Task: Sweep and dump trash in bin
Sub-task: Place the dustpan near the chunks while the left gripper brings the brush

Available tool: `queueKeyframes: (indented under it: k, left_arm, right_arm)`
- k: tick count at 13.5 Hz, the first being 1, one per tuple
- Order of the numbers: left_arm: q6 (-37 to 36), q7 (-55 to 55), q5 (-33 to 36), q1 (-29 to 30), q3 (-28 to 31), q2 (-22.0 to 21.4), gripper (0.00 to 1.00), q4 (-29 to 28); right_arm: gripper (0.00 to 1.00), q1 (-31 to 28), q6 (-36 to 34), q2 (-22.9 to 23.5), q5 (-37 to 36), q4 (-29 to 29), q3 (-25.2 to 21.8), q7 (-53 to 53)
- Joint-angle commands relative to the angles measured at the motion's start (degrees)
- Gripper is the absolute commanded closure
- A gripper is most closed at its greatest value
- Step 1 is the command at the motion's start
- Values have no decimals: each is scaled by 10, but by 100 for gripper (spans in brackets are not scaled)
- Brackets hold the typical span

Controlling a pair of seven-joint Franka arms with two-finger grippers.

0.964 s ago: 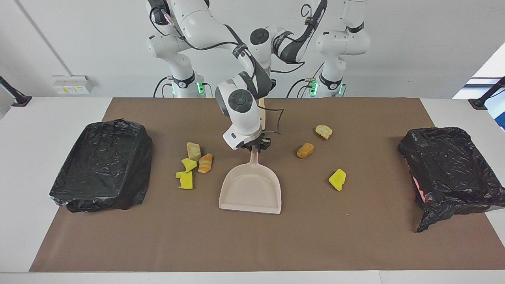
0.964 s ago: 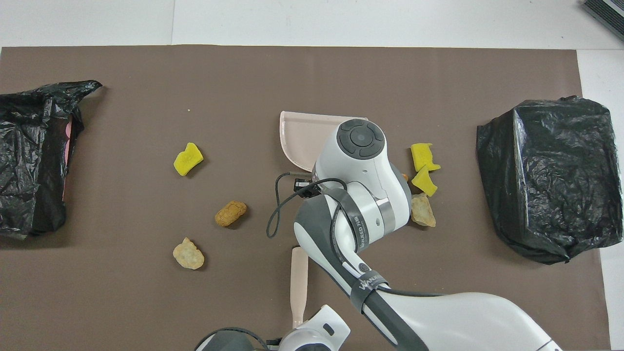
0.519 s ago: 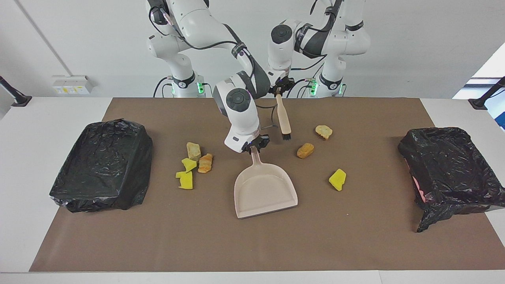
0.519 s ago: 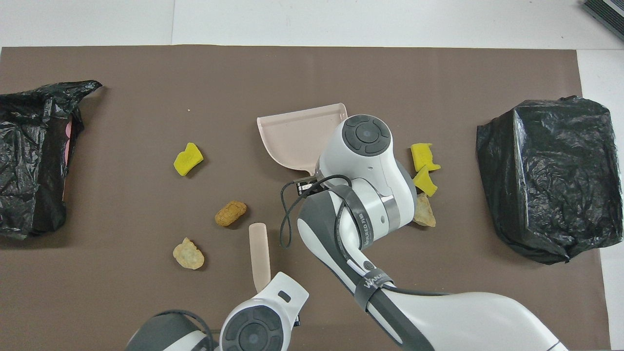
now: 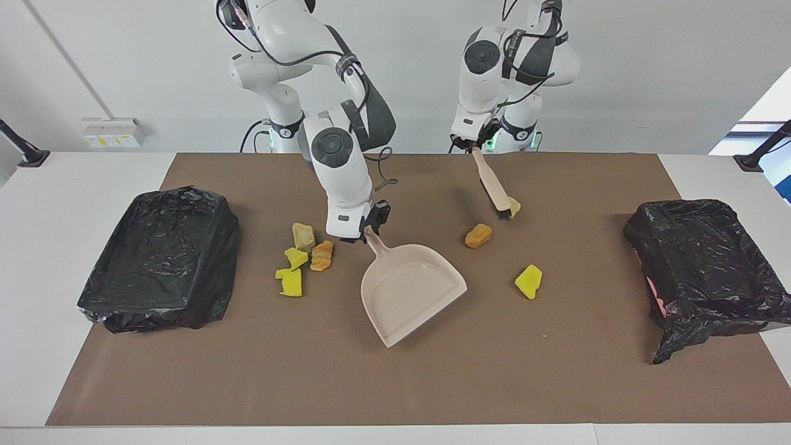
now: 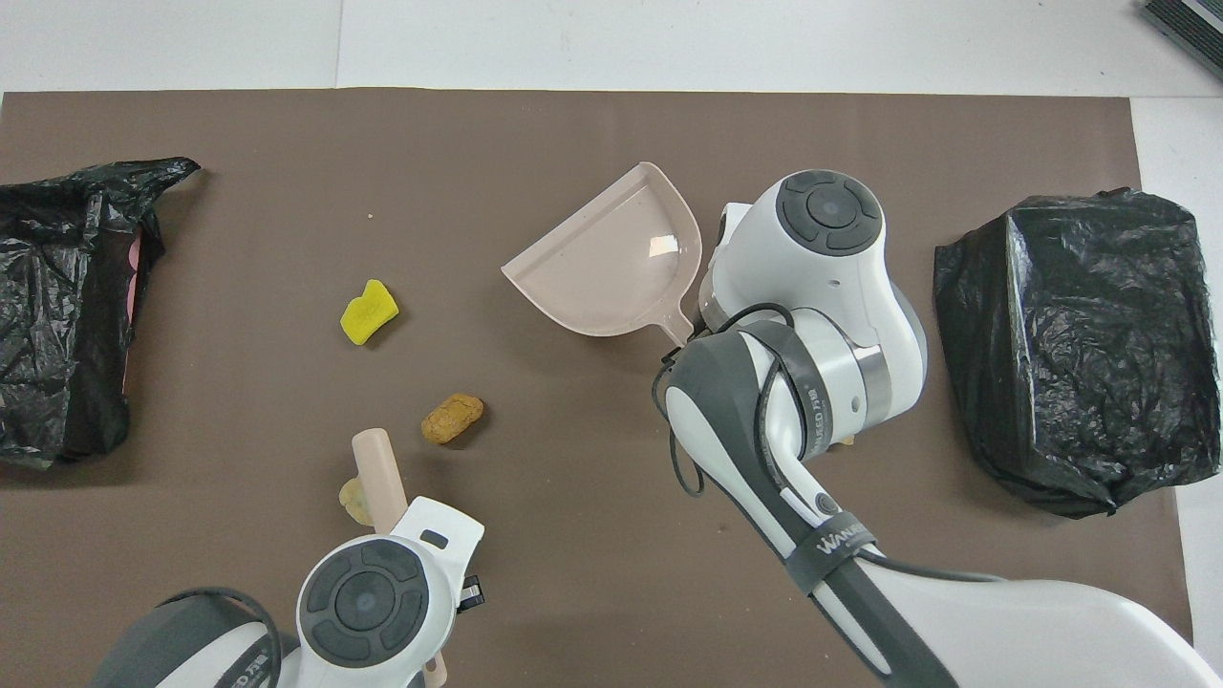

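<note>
High facing view; steep overhead view

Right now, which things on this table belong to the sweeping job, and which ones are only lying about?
Job:
dustpan
brush
yellow wedges
tan lumps
two black-bagged bins

Lying about:
brown mat
wall socket box

Two glossy white arms, grey joint bands, round dark-grey caps, black cables, green base lights
</note>
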Motion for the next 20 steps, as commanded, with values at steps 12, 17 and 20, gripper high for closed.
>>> queueKeyframes:
  k: [12,17,20]
  left_arm:
    - [87,-64,-29,40,46,16,100,-91]
    - [125,12,-68,40,46,100,100,-27]
    - [179,60,-68,36,45,143,100,-6]
  right_arm:
    - [100,42,40,-103,-120,-173,8,-213]
    - [100,57,43,-101,-126,-183,10,-211]
    - [100,73,47,-92,-120,-183,10,-199]
